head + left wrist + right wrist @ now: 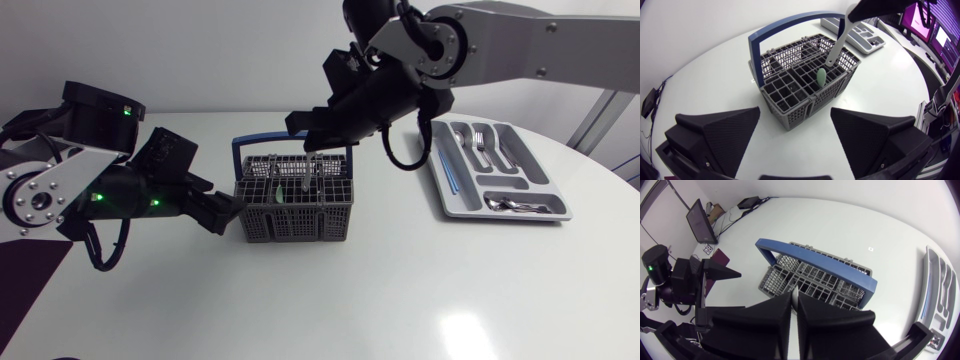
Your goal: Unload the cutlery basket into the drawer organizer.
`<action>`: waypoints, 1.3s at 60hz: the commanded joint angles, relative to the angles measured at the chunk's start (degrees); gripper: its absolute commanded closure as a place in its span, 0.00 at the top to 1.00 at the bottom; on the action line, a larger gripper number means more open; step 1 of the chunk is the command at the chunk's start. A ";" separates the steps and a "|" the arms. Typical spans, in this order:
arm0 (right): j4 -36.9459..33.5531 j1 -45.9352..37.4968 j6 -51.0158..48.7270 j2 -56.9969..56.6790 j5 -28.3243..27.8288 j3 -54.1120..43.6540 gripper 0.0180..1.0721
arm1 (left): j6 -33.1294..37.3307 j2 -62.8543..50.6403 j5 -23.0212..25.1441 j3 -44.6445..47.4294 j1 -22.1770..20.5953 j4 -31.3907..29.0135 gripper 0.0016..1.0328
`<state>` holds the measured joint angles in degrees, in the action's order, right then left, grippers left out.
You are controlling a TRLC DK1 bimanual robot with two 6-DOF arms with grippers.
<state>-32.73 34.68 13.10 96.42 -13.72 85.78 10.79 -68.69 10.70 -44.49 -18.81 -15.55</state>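
My right gripper hung over the cutlery basket at the centre of the head view. Its fingers were drawn almost together on the upper end of a pale utensil. My right wrist view showed only a thin light sliver between them, so I judged it a firm pinch on that handle. The utensil stood nearly upright with a slight lean, its lower end just above the basket's near cells. I couldn't tell what kind of utensil it was.

A green-handled piece sat in a cell just beside it. The blue handle arched across the basket close to the right gripper, so I reckoned the lift should go straight up along the utensil's own axis to clear it.

My left gripper sat at centre left of the head view, by the basket's end wall. Its fingers were spread wide and held nothing. From its wrist camera the basket lay ahead of the tips, apart from them.

The drawer organizer lay at the right of the head view, well apart from the basket, on the right arm's side. Forks and spoons already rested in it. Its slots ran roughly up and down the frame, so the upright utensil would have to be tipped flat along one.

I could read no label or writing on the basket or the organizer.
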 commanded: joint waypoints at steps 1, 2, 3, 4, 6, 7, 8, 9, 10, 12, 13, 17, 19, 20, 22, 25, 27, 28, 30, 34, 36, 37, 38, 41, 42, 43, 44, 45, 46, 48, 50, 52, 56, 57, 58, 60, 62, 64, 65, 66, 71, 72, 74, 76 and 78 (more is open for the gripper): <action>0.04 -0.75 1.57 -1.32 -0.96 -1.84 0.06 | 0.99 -1.10 0.55 1.86 -0.35 0.26 0.96; 0.04 -0.84 1.75 -1.41 -1.23 -1.84 0.06 | 0.99 -1.10 0.55 1.86 -0.35 0.17 0.96; 0.04 -0.93 1.84 -1.59 -1.31 -1.93 0.06 | 0.99 -1.10 0.55 1.86 -0.35 0.26 0.96; 0.04 -1.10 1.84 -1.85 -1.40 -2.02 0.06 | 0.99 -1.10 0.55 1.77 -0.35 0.17 0.96; 0.04 -1.19 1.84 -2.20 -1.75 -2.19 0.06 | 0.99 -1.10 0.55 1.77 -0.35 0.17 0.96; 0.04 -1.37 1.84 -2.38 -2.02 -2.37 0.06 | 0.99 -1.10 0.55 1.77 -0.35 0.17 0.96; 0.04 -1.45 1.84 -2.64 -2.28 -2.46 0.06 | 0.99 -1.10 0.55 1.77 -0.35 0.17 0.96; 0.04 -1.63 1.84 -2.73 -2.46 -2.55 0.06 | 0.99 -1.10 0.55 1.77 -0.35 0.17 0.96; -0.05 -1.80 1.84 -2.91 -2.63 -2.63 0.06 | 0.99 -1.10 0.55 1.77 -0.35 0.08 0.96; -0.23 -2.07 1.84 -3.43 -2.81 -2.81 0.06 | 0.99 -1.10 0.55 1.77 -0.35 0.08 0.96; -0.32 -2.16 1.84 -3.70 -2.81 -2.90 0.06 | 0.99 -1.10 0.46 1.86 -0.35 0.08 0.96; -1.11 -2.86 1.57 -5.54 -3.60 -3.16 0.06 | 0.99 -1.01 0.46 1.77 -0.35 0.08 0.96; -1.99 -3.39 1.31 -6.77 -4.04 -3.16 0.06 | 0.99 -1.01 0.46 1.77 -0.35 -0.01 0.96; -2.34 -3.74 1.22 -7.21 -4.13 -3.16 0.06 | 0.99 -0.92 0.46 1.77 -0.35 -0.01 0.96; -3.74 -4.53 0.78 -8.62 -4.39 -2.90 0.06 | 0.99 -0.92 0.46 1.77 -0.35 -0.09 0.96; -6.82 -5.94 -0.80 -10.99 -4.83 -2.55 0.06 | 0.99 -0.84 0.46 1.69 -0.35 -0.27 0.96; -8.40 -7.08 -1.50 -12.40 -4.83 -2.63 0.06 | 0.99 -0.84 0.46 1.60 -0.44 -0.44 0.96; -9.02 -7.69 -1.94 -12.84 -4.74 -2.63 0.06 | 0.99 -0.75 0.46 1.60 -0.44 -0.44 0.96; -10.78 -8.92 -2.82 -13.63 -4.30 -2.72 0.06 | 0.99 -0.66 0.46 1.51 -0.62 -0.53 0.96; -13.41 -12.00 -4.58 -15.56 -3.69 -3.60 0.06 | 0.90 -0.57 0.46 1.34 -0.97 -0.88 0.96; -14.55 -13.14 -5.54 -16.44 -1.93 -4.39 0.06 | 0.90 -0.48 0.46 1.25 -1.23 -0.97 0.96; -15.70 -13.93 -6.60 -16.97 -0.17 -4.83 0.06 | 0.90 -0.48 0.46 1.25 -1.32 -0.97 0.96; -16.58 -14.81 -7.74 -17.50 1.06 -5.71 0.06 | 0.90 -0.40 0.46 1.25 -1.49 -0.97 0.96; -17.37 -16.75 -9.06 -18.55 3.26 -7.55 0.06 | 0.82 -0.40 0.46 1.25 -1.67 -0.97 0.96; -17.63 -17.36 -9.59 -18.81 4.05 -7.99 0.06 | 0.82 -0.40 0.46 1.16 -1.67 -1.06 0.96; -17.98 -18.06 -10.38 -18.90 4.84 -8.61 0.06 | 0.82 -0.40 0.46 1.16 -1.67 -1.06 0.96; -18.25 -18.77 -10.91 -19.08 5.54 -9.14 0.06 | 0.73 -0.40 0.46 1.07 -1.85 -1.24 0.96; -18.33 -19.56 -11.52 -19.17 6.16 -9.66 0.06 | 0.64 -0.31 0.46 0.98 -1.85 -1.32 0.96; -18.25 -20.26 -11.96 -19.17 6.60 -10.28 0.06 | 0.64 -0.31 0.46 0.98 -1.85 -1.41 0.96; -18.25 -22.02 -13.10 -19.25 7.83 -11.33 0.06 | 0.64 -0.22 0.46 0.90 -1.93 -1.50 0.96; -17.89 -24.04 -14.25 -18.99 9.50 -12.56 0.06 | 0.64 -0.22 0.38 0.81 -2.11 -1.59 0.96; -16.49 -26.24 -15.39 -18.81 11.43 -13.97 0.06 | 0.64 -0.13 0.29 0.72 -2.20 -1.76 0.96; -14.20 -30.63 -17.85 -18.29 13.89 -15.99 0.06 | 0.64 -0.05 0.11 0.63 -2.37 -1.94 0.96; -13.59 -31.51 -18.29 -18.20 14.86 -16.43 0.06 | 0.64 -0.05 0.02 0.63 -2.37 -1.94 0.96; -12.62 -32.30 -18.64 -18.20 15.82 -16.87 0.06 | 0.64 -0.05 0.02 0.63 -2.46 -1.94 0.96; -9.28 -34.32 -20.31 -18.02 18.29 -18.45 0.06 | 0.55 0.04 -0.06 0.63 -2.46 -1.94 0.96; -7.52 -36.43 -21.54 -17.06 19.69 -19.16 0.06 | 0.55 0.04 -0.06 0.63 -2.55 -2.03 0.96; -6.38 -38.46 -22.60 -15.74 20.83 -19.51 0.06 | 0.55 0.04 -0.06 0.63 -2.55 -2.03 0.96; -5.33 -39.42 -23.03 -15.04 21.27 -19.68 0.06 | 0.55 0.04 -0.06 0.63 -2.55 -2.03 0.96; -4.36 -40.21 -23.56 -14.33 21.71 -19.86 0.06 | 0.55 0.04 -0.15 0.63 -2.55 -2.03 0.96; 0.56 -43.99 -26.11 -10.20 24.09 -20.39 0.06 | 0.55 0.04 -0.42 0.63 -2.73 -2.03 0.96; 1.44 -44.43 -26.37 -9.50 24.53 -20.47 0.06 | 0.55 0.04 -0.42 0.63 -2.73 -2.03 0.96; 3.73 -45.49 -27.25 -7.65 25.76 -20.65 0.06 | 0.46 0.13 -0.50 0.54 -2.90 -2.03 0.96; 5.84 -46.54 -27.87 -5.63 26.81 -20.65 0.06 | 0.46 0.13 -0.59 0.54 -3.08 -2.11 0.96; 7.51 -47.07 -28.48 -4.22 27.69 -20.74 0.06 | 0.46 0.22 -0.77 0.46 -3.16 -2.20 0.96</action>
<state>-27.83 -10.94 -12.64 88.25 12.40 66.54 10.76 -68.69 10.22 -44.27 -21.43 -17.08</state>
